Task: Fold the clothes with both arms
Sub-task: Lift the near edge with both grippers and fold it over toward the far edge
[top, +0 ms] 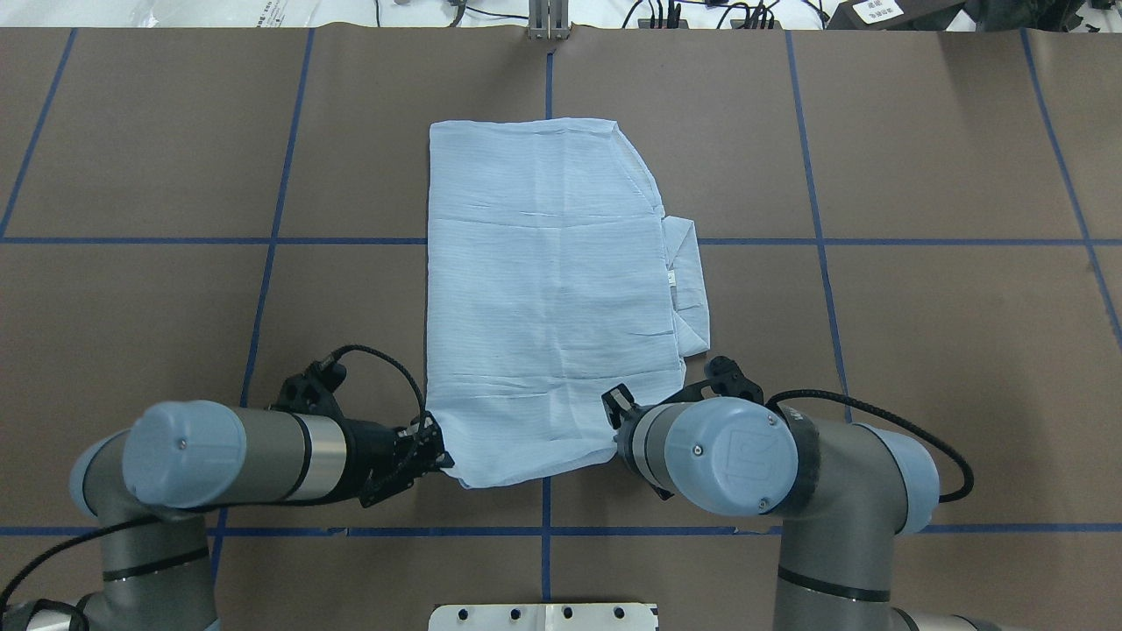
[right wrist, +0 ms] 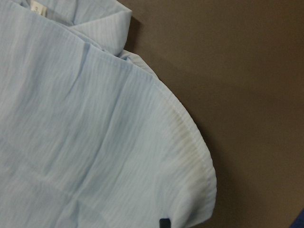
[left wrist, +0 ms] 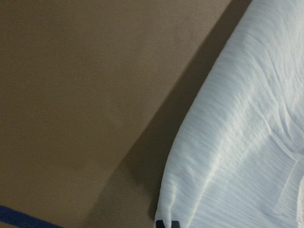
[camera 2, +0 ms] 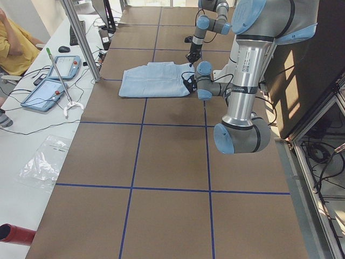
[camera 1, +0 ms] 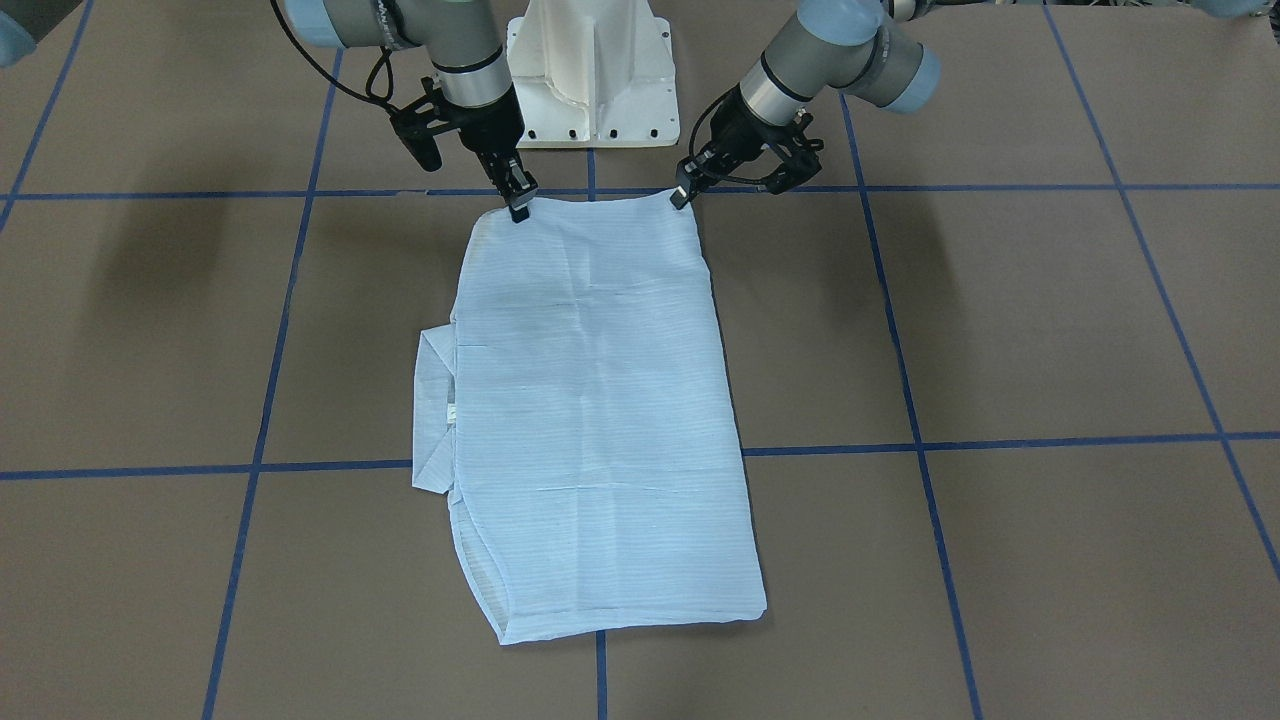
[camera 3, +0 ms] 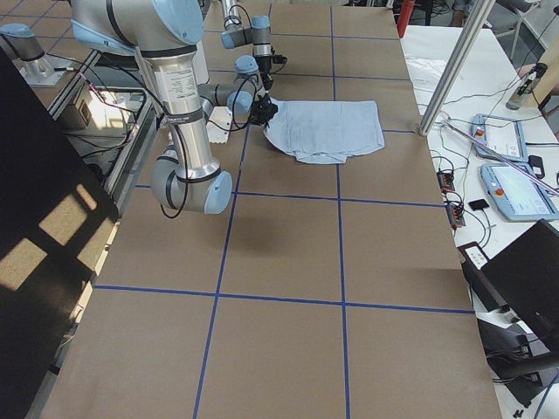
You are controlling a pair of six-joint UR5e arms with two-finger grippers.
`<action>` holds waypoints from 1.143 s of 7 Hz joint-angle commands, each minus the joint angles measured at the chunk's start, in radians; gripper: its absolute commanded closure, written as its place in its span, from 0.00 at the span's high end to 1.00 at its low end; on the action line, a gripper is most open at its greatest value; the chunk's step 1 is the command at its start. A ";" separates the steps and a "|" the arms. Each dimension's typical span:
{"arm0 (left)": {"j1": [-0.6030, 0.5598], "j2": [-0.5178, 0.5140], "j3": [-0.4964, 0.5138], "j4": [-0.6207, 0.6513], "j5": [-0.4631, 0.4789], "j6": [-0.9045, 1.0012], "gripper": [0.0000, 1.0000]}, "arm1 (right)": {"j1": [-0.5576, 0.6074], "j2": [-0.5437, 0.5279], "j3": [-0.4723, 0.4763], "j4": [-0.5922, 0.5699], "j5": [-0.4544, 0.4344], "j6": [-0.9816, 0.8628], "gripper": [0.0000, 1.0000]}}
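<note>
The light blue striped shirt (camera 1: 600,400) lies folded into a long rectangle on the brown table (camera 1: 1050,330). Its collar (camera 1: 432,410) sticks out on one side. It also shows in the overhead view (top: 552,289). My left gripper (camera 1: 683,195) pinches the near corner on the robot's left side and shows in the overhead view (top: 436,456). My right gripper (camera 1: 518,205) pinches the other near corner; the wrist partly hides it from overhead. Both wrist views show a dark fingertip (left wrist: 167,223) (right wrist: 164,222) at the cloth's edge. The near edge is slightly raised.
The white pedestal base (camera 1: 590,75) stands just behind the shirt's near edge. Blue tape lines (top: 545,241) grid the table. An operators' bench with tablets (camera 2: 51,91) and a metal post (camera 2: 81,38) lies beyond the far edge. A person in yellow (camera 2: 16,43) sits there.
</note>
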 commanded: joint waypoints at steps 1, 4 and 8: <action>-0.206 -0.065 0.007 0.019 -0.108 0.106 0.00 | 0.082 0.057 0.012 -0.055 0.003 -0.028 0.00; -0.379 -0.242 0.126 0.214 -0.184 0.267 0.00 | 0.246 0.184 -0.118 -0.080 0.054 -0.157 0.00; -0.440 -0.426 0.459 0.131 -0.176 0.317 0.00 | 0.392 0.451 -0.583 -0.033 0.181 -0.371 0.00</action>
